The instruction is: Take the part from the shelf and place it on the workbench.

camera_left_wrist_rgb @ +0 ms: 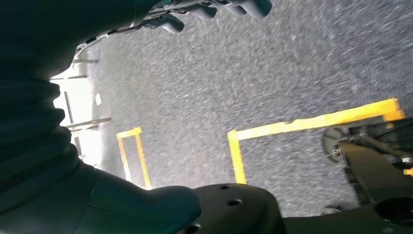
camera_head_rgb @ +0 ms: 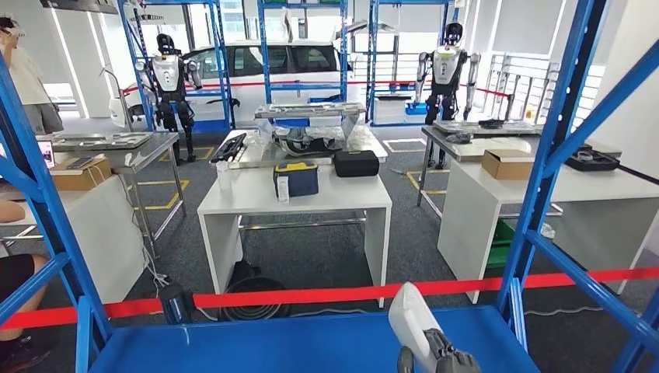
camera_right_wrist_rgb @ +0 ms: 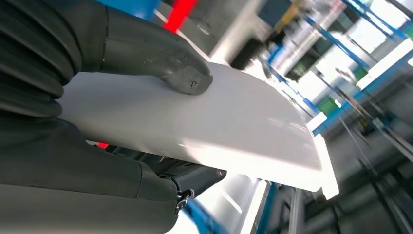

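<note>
Gripping the white part (camera_right_wrist_rgb: 204, 126), the right hand (camera_right_wrist_rgb: 97, 97) pressed its thumb onto the upper face while darker fingers (camera_right_wrist_rgb: 195, 178) curled beneath; the head view showed the same part (camera_head_rgb: 412, 318) raised just above the blue shelf (camera_head_rgb: 295, 346), at its front right. The left wrist view looked down at grey carpet with yellow floor lines (camera_left_wrist_rgb: 292, 127), which the head view did not show near the robot, and the left hand (camera_left_wrist_rgb: 97, 204) held nothing, its fingers (camera_left_wrist_rgb: 214, 9) loosely curled. Beyond one red barrier tape (camera_head_rgb: 311, 295) stood a white surface (camera_head_rgb: 256, 198) carrying one blue-and-yellow case (camera_head_rgb: 297, 179) and one black case (camera_head_rgb: 356, 163). Farther off stood two humanoid robots (camera_head_rgb: 169, 85) and one white car (camera_head_rgb: 264, 70).
</note>
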`<state>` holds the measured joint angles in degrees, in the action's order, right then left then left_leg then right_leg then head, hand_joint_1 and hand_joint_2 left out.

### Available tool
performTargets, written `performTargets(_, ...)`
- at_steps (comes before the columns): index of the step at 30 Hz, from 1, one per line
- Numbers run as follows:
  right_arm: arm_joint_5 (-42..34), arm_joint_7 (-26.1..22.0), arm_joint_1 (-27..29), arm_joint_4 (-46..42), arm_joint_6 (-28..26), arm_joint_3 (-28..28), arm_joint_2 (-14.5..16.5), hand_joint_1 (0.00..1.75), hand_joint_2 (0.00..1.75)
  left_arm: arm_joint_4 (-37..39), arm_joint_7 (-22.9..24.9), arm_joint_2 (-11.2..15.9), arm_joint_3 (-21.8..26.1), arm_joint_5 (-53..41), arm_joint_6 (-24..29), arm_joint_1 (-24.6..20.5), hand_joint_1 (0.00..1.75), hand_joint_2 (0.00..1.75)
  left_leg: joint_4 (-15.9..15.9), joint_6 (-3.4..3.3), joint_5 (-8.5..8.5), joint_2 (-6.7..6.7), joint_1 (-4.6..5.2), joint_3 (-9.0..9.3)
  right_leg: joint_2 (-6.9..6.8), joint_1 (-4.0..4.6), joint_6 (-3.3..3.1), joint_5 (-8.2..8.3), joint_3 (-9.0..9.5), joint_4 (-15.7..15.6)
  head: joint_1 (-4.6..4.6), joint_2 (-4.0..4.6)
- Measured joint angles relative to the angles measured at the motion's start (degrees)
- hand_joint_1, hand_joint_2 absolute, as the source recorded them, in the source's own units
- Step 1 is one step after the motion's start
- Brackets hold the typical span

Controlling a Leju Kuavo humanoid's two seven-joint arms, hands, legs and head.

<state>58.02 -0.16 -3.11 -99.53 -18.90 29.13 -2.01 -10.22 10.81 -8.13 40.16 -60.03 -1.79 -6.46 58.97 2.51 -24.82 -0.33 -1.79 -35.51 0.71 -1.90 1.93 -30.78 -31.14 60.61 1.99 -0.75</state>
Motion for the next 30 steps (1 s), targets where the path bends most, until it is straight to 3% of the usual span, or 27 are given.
performTargets(3, 1.5, -0.5, -0.2, 0.0, -1.9, 0.8, 0.1, 1.75, 1.75, 0.0, 0.0, 0.0, -0.1, -0.5, 0.0, -0.3, 0.00, 1.75, 0.6, 1.19, -0.17, -0.10, -0.17, -0.74, 0.09, 0.08, -2.22, 0.39, -1.18, 0.6, 0.04, 0.00)
performTargets(5, 3.1, -0.5, -0.2, 0.0, -3.0, 1.2, 0.2, 1.75, 1.75, 0.0, 0.0, 0.0, -0.2, -0.6, 0.0, -0.5, 0.00, 1.75, 4.0, 1.38, -3.57, 0.03, -0.24, -2.12, -0.08, 0.20, -3.31, 1.27, -2.17, 0.5, 0.05, 0.00)
performTargets(7, 4.9, -0.4, -0.2, 0.0, -3.9, 1.7, 0.3, 1.75, 1.75, 0.0, 0.0, 0.0, -0.4, -0.8, 0.0, -0.6, 0.00, 1.75, 10.6, 1.24, -8.62, 0.07, -0.03, -3.99, -0.20, 0.61, -3.83, 2.20, -3.35, 0.5, 0.05, 0.00)
performTargets(8, 6.0, -0.4, -0.2, 0.0, -4.4, 2.0, 0.3, 1.75, 1.75, 0.1, -0.1, 0.0, -0.4, -1.1, 0.0, -0.7, 0.00, 1.75, 13.7, 1.08, -10.19, 0.07, 0.14, -4.53, -0.25, 0.91, -3.97, 2.73, -4.05, 0.5, 0.05, 0.00)
performTargets(9, 6.9, -0.5, -0.1, 0.0, -4.8, 2.3, 0.4, 1.75, 1.75, 0.1, -0.1, 0.0, -0.4, -1.3, 0.0, -0.6, 0.00, 1.75, 15.4, 0.79, -10.60, 0.07, 0.35, -4.35, -0.29, 1.22, -4.07, 3.26, -4.74, 0.5, 0.05, 0.01)
performTargets(10, 7.8, -0.6, -0.1, 0.0, -5.2, 2.5, 0.4, 1.75, 1.75, 0.1, -0.1, 0.0, -0.5, -1.6, 0.0, -0.6, 0.00, 1.75, 15.3, 0.31, -10.01, 0.06, 0.64, -3.25, -0.32, 1.56, -4.16, 3.82, -5.47, 0.5, 0.05, 0.01)
performTargets(11, 8.4, -0.6, 0.0, 0.0, -5.4, 2.7, 0.4, 1.75, 1.75, 0.0, -0.1, 0.0, -0.6, -1.7, 0.0, -0.6, 0.00, 1.75, 13.0, -0.36, -8.74, 0.05, 1.03, -1.14, -0.32, 1.85, -4.21, 4.38, -6.15, 0.5, 0.05, 0.01)
performTargets(13, 8.8, -0.5, 0.0, 0.0, -5.8, 3.0, 0.5, 1.75, 1.75, 0.0, -0.1, 0.1, -0.7, -1.9, -0.1, -0.7, 0.00, 1.75, 5.3, -1.93, -7.54, 0.11, 1.91, 4.54, -0.32, 2.25, -4.16, 5.42, -7.13, 0.5, 0.00, 0.00)
performTargets(14, 8.7, -0.5, 0.0, 0.0, -6.0, 3.1, 0.6, 1.75, 1.75, 0.0, -0.2, 0.2, -0.8, -2.1, -0.1, -0.7, 0.00, 1.75, 2.2, -2.35, -7.42, 0.20, 2.28, 6.51, -0.38, 2.26, -3.96, 5.92, -7.27, 0.4, -0.04, -0.01)
performTargets(16, 8.4, -0.7, -0.1, 0.0, -6.2, 3.5, 0.7, 1.75, 1.75, -0.1, -0.4, 0.3, -0.9, -2.3, 0.0, -0.6, 0.00, 1.75, -0.7, -2.63, -7.40, 0.32, 2.82, 7.88, -0.53, 1.99, -3.29, 6.87, -7.16, -0.1, -0.10, -0.01)
performTargets(18, 7.9, -1.0, -0.2, 0.1, -6.4, 3.8, 0.7, 1.75, 1.75, 0.0, -0.6, 0.3, -0.9, -2.4, 0.1, -0.6, 0.00, 1.75, -1.6, -2.96, -6.03, 0.40, 2.89, 7.44, -0.55, 1.74, -2.58, 7.51, -7.14, -0.6, -0.09, 0.00)
performTargets(19, 7.7, -1.1, -0.2, 0.1, -6.4, 3.8, 0.7, 1.75, 1.75, 0.0, -0.6, 0.3, -0.9, -2.4, 0.2, -0.5, 0.00, 1.75, -2.0, -3.19, -5.20, 0.50, 2.76, 7.18, -0.52, 1.71, -2.25, 6.63, -7.38, -0.2, -0.12, 0.00)
performTargets(20, 7.5, -1.2, -0.3, 0.1, -6.4, 3.9, 0.7, 1.75, 1.75, 0.0, -0.6, 0.3, -0.9, -2.3, 0.3, -0.5, 0.00, 1.75, -2.4, -3.42, -4.36, 0.61, 2.54, 6.66, -0.49, 1.68, -1.93, 4.71, -7.82, 1.0, -0.12, 0.01)
performTargets(21, 7.4, -1.2, -0.4, 0.2, -6.4, 3.9, 0.7, 1.75, 1.75, 0.0, -0.8, 0.3, -0.9, -2.3, 0.5, -0.5, 0.00, 1.75, -2.5, -3.55, -3.61, 0.72, 2.42, 6.05, -0.48, 1.53, -1.66, 1.74, -8.43, 3.5, -0.14, 0.01)
performTargets(22, 7.2, -1.3, -0.5, 0.4, -6.4, 4.0, 0.7, 1.75, 1.75, 0.0, -0.9, 0.4, -0.9, -2.2, 0.6, -0.5, 0.00, 1.75, -2.5, -3.69, -2.93, 0.77, 2.40, 5.29, -0.50, 1.46, -1.36, -1.36, -9.07, 6.7, -0.16, 0.01)
performTargets(23, 7.2, -1.3, -0.6, 0.6, -6.4, 4.2, 0.7, 1.75, 1.75, 0.0, -1.1, 0.3, -0.9, -2.1, 0.8, -0.4, 0.00, 1.75, -2.4, -3.74, -2.27, 0.84, 2.36, 4.37, -0.51, 1.36, -1.14, -3.45, -9.56, 10.1, -0.15, 0.01)
performTargets(24, 7.2, -1.3, -0.8, 1.0, -6.4, 4.3, 0.7, 1.75, 1.75, 0.0, -1.2, 0.3, -0.9, -2.1, 1.0, -0.4, 0.00, 1.75, -2.3, -3.67, -1.61, 0.92, 2.32, 3.47, -0.51, 1.30, -0.96, -4.18, -9.66, 12.8, -0.16, 0.01)
performTargets(25, 7.2, -1.4, -0.9, 1.3, -6.5, 4.5, 0.7, 1.75, 1.75, 0.0, -1.2, 0.3, -0.9, -2.0, 1.1, -0.3, 0.00, 1.75, -2.0, -3.55, -1.00, 1.00, 2.25, 2.43, -0.52, 1.27, -0.83, -3.42, -9.04, 13.9, -0.16, 0.01)
performTargets(26, 7.4, -1.3, -1.1, 1.6, -6.5, 4.7, 0.7, 1.75, 1.75, 0.0, -1.2, 0.3, -0.9, -2.0, 1.1, -0.3, 0.00, 1.75, -1.7, -3.37, -0.45, 1.06, 2.13, 1.37, -0.53, 1.22, -0.71, -1.85, -7.63, 13.3, -0.16, 0.01)
performTargets(27, 7.7, -1.2, -1.2, 1.8, -6.6, 4.9, 0.7, 1.75, 1.75, 0.0, -1.2, 0.3, -0.9, -2.1, 1.2, -0.2, 0.00, 1.75, -1.2, -3.13, 0.02, 1.09, 1.99, 0.31, -0.56, 1.13, -0.58, -0.33, -5.18, 10.7, -0.16, 0.00)
performTargets(28, 8.0, -1.1, -1.3, 2.0, -6.7, 5.0, 0.7, 1.75, 1.75, 0.0, -1.2, 0.3, -0.9, -2.1, 1.2, -0.2, 0.00, 1.75, -0.7, -2.84, 0.42, 1.08, 1.91, -0.67, -0.60, 1.09, -0.46, -0.08, -2.38, 7.0, -0.16, 0.00)
performTargets(30, 8.8, -0.7, -1.6, 2.3, -7.0, 5.1, 0.8, 1.75, 1.75, 0.0, -1.2, 0.3, -0.9, -2.4, 1.2, -0.2, 0.00, 1.75, 0.3, -2.17, 1.05, 0.98, 1.88, -1.91, -0.51, 1.23, -1.05, -1.31, 1.83, 0.6, -0.14, 0.00)
